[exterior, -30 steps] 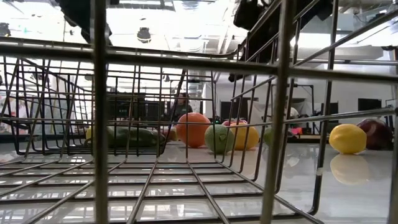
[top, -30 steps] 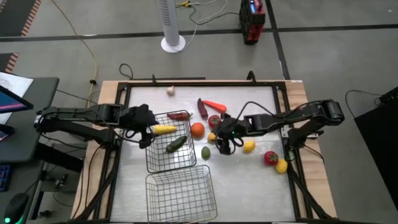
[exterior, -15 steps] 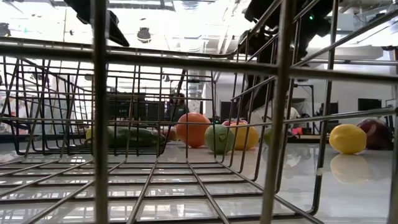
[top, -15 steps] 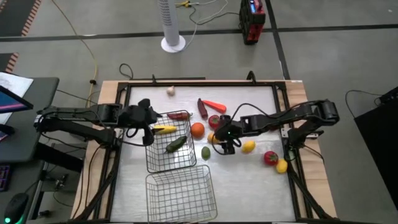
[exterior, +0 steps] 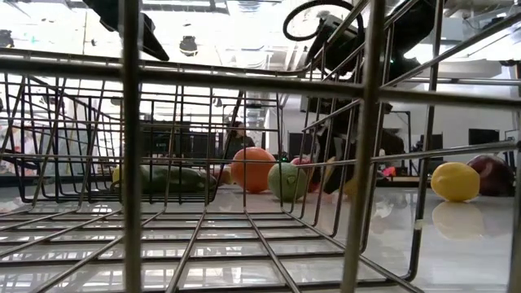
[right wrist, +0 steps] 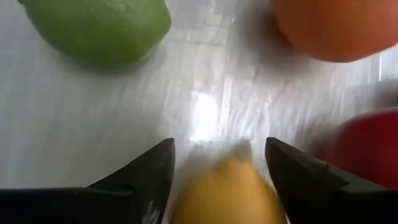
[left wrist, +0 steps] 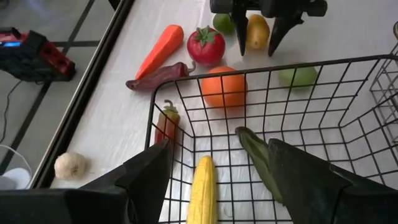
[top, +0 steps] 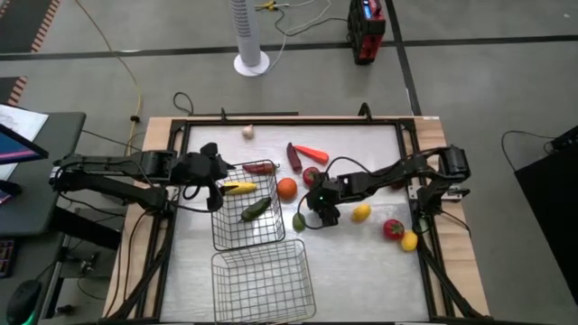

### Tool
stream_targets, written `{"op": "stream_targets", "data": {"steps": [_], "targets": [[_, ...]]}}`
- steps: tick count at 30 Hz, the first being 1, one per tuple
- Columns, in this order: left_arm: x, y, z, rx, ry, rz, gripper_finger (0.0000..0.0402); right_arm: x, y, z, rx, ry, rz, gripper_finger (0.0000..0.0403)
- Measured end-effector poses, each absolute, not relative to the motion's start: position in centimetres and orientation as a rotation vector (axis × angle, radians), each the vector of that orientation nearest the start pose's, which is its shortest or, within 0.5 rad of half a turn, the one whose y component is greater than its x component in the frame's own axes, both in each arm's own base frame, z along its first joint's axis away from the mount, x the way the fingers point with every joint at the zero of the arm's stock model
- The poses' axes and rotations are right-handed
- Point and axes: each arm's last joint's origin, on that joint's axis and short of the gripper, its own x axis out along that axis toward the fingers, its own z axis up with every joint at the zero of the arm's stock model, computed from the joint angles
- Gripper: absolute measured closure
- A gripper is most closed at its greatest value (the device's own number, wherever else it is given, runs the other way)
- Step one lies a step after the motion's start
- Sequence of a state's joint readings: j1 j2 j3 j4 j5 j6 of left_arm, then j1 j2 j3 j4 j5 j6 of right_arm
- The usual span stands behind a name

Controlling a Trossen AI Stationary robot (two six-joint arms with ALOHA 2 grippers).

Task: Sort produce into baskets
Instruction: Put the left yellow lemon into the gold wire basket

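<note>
My right gripper (top: pixel 321 209) is open, low over the table right of the far wire basket (top: pixel 246 217). Its fingers stand on either side of a small yellow fruit (right wrist: pixel 224 193), which also shows in the left wrist view (left wrist: pixel 257 31). I cannot tell whether they touch it. An orange (top: pixel 286 188), a tomato (top: pixel 312 175) and a green fruit (top: pixel 299 220) lie close around. My left gripper (top: pixel 214 185) is open and empty over the far basket's left edge. The corn (left wrist: pixel 202 190) and a green chilli (left wrist: pixel 261 162) lie in that basket.
A near wire basket (top: pixel 262 284) stands in front of the far one. A carrot (top: pixel 312 152), dark chillies (top: pixel 294 156), garlic (top: pixel 247 132), a lemon (top: pixel 361 212), a red fruit (top: pixel 392 228) and a yellow fruit (top: pixel 409 240) lie on the table.
My right gripper has moved down, and now stands low over the small yellow fruit beside the orange. The produce has stayed where it was.
</note>
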State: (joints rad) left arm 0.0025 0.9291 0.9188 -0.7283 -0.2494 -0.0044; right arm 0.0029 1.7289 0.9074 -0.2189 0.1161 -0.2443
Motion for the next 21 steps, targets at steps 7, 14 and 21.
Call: {"op": "stream_targets", "data": {"steps": [7, 14, 21], "targets": [[17.8, 0.8, 30.8, 0.088, 0.734, 0.243, 0.0147, 31.4, -0.5, 15.8, -0.283, 1.04, 0.006, 0.0208], [17.8, 0.8, 30.8, 0.087, 0.733, 0.244, 0.0147, 30.7, -1.1, 18.9, -0.257, 0.935, -0.037, 0.0208], [17.9, 0.9, 30.9, 0.099, 0.72, 0.298, 0.0147, 30.5, 1.1, 25.6, -0.117, 0.474, 0.119, 0.019]]}}
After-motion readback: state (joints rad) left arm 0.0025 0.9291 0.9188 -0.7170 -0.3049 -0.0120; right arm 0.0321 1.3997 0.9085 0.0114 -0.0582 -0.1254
